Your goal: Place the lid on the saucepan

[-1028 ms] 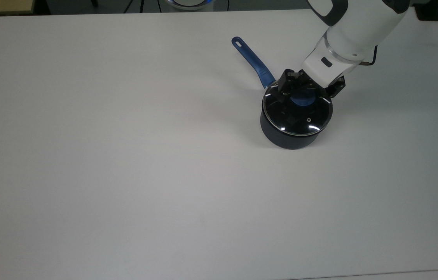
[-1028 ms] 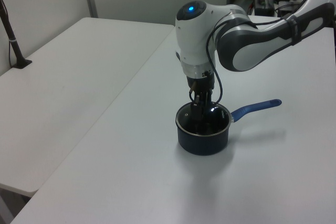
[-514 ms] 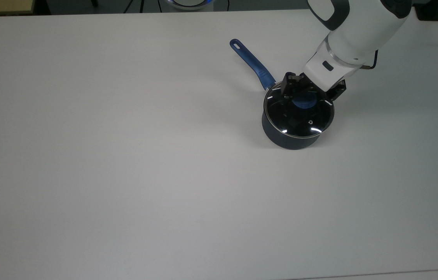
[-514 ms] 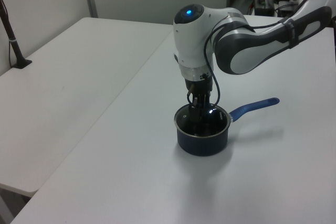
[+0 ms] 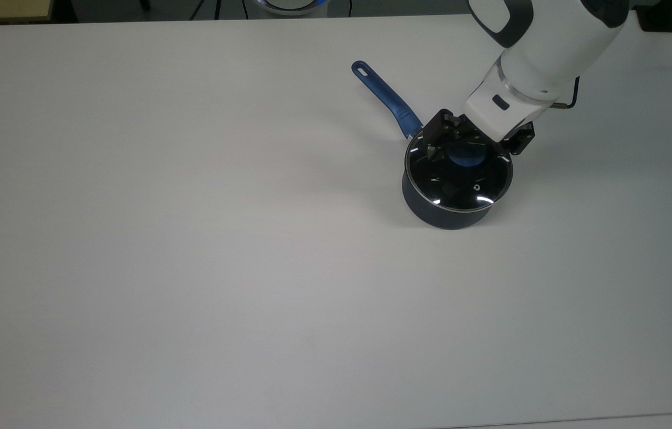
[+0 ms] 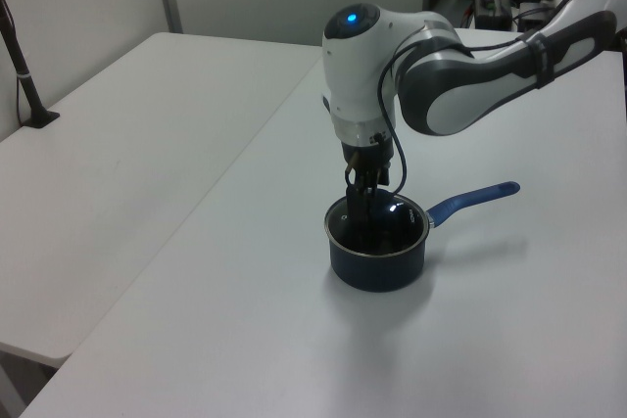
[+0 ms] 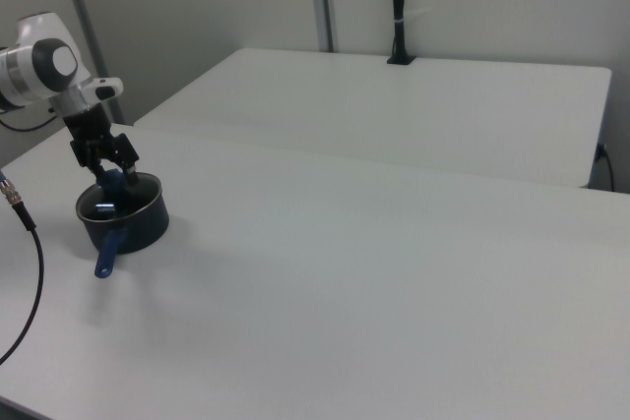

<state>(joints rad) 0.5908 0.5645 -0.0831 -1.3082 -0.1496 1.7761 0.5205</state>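
Note:
The dark saucepan (image 5: 443, 214) stands on the white table at the top view's right, its blue handle (image 5: 386, 95) pointing up-left. The glass lid (image 5: 461, 182) lies flat on the pan's rim, its blue knob (image 5: 467, 157) at centre. My gripper (image 5: 473, 142) hovers just over the knob, open, one finger on each side and nothing held. In the left view the gripper (image 6: 361, 198) hangs straight down over the saucepan (image 6: 377, 266). The right view shows the spread gripper (image 7: 105, 159) above the saucepan (image 7: 133, 228).
The white table (image 5: 192, 268) stretches wide to the top view's left and bottom. A second table (image 6: 118, 144) adjoins it at the left view's left, with a black post (image 6: 24, 85) on it. A cable (image 7: 30, 282) hangs at the right view's left edge.
The lid has settled flat on the saucepan, which shifted a little, its handle swinging slightly. The gripper's fingers have spread off the knob and lifted slightly.

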